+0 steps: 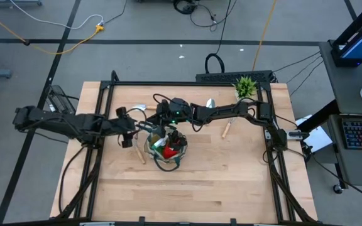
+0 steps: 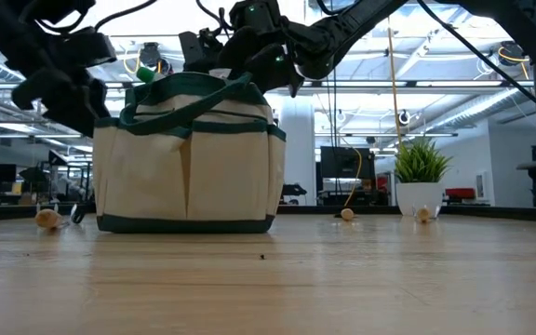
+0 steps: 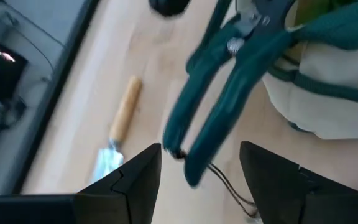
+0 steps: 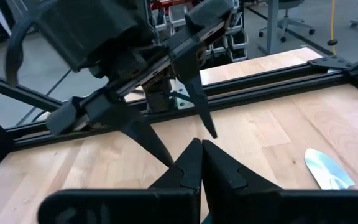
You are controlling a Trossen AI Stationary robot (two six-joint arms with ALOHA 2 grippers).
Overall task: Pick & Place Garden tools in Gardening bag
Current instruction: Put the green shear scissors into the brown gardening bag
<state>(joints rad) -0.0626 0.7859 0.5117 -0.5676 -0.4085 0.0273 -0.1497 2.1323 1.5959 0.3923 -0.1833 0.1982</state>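
- Tan bag (image 1: 166,149) sits mid-frame in the high view, glove (image 1: 168,150) inside; both arms meet over it.
- Left wrist view: left gripper (image 3: 199,167), jaws apart, straddles shears (image 3: 219,106) propped against the bag.
- Right wrist view: right gripper (image 4: 201,163), jaws together, empty.
- Shears step in hand, I judge; next, close and lift.

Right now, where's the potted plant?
In the high view the potted plant stands at the table's far right corner, beyond the right arm, apart from the gardening bag.

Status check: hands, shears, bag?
Left hand open beside bag. Right hand shut above bag. Pruning shears at bag's rim. Trowel on table.
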